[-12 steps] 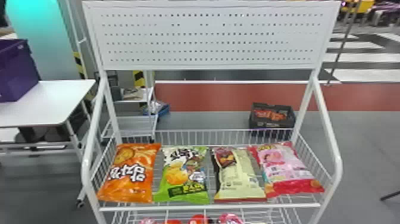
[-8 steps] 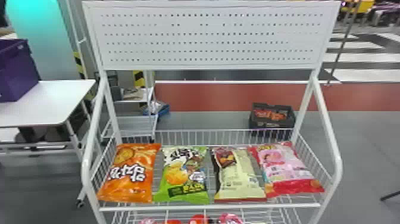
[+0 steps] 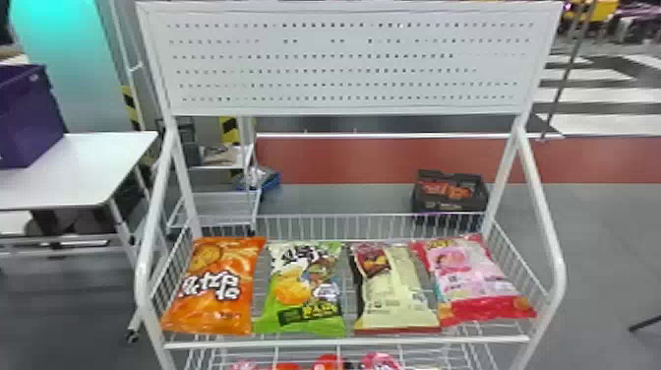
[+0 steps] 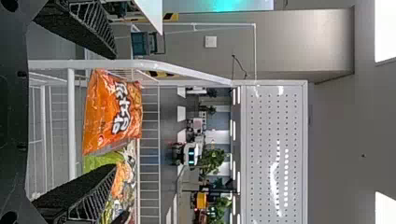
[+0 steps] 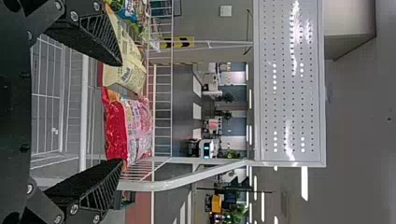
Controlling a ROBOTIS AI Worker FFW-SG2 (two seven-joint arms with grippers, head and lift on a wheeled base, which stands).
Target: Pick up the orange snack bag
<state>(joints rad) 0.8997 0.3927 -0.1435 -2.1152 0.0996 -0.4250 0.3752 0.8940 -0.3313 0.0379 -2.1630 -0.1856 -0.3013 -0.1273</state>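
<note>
White rack (image 3: 558,265): its frame is seen in all three views; its lower part is cut off in the head view.
Perforated panel (image 3: 344,54): mounted across the rack's top.
White table (image 3: 74,169): seen at the left in the head view, its far end cut off.
Wire basket (image 3: 344,343): four bags are held side by side.
Purple bin (image 3: 29,113): set on the table, cut off by the head view's left edge.
Dark crate (image 3: 425,202): seen behind the rack in the head view; its reddish contents cannot be made out.
Plants (image 4: 212,161): seen in the distant room in the left wrist view.
Left gripper (image 4: 114,111): fingers spread well apart; the orange bag is framed beyond them.
Right gripper (image 5: 121,113): fingers likewise parted widely; the cream bag (image 3: 393,290) is partly covered by one, and the pink-and-red bag (image 3: 472,275) is seen beyond the gap.
Orange snack bag (image 3: 216,275): laid face up at the basket's left end, beside the green bag (image 3: 300,290); glossy and puffed, its front marked with a round cracker picture and bold white, dark-edged lettering.
Lower packets (image 3: 329,363): red and pink, cut off by the head view's bottom edge.
</note>
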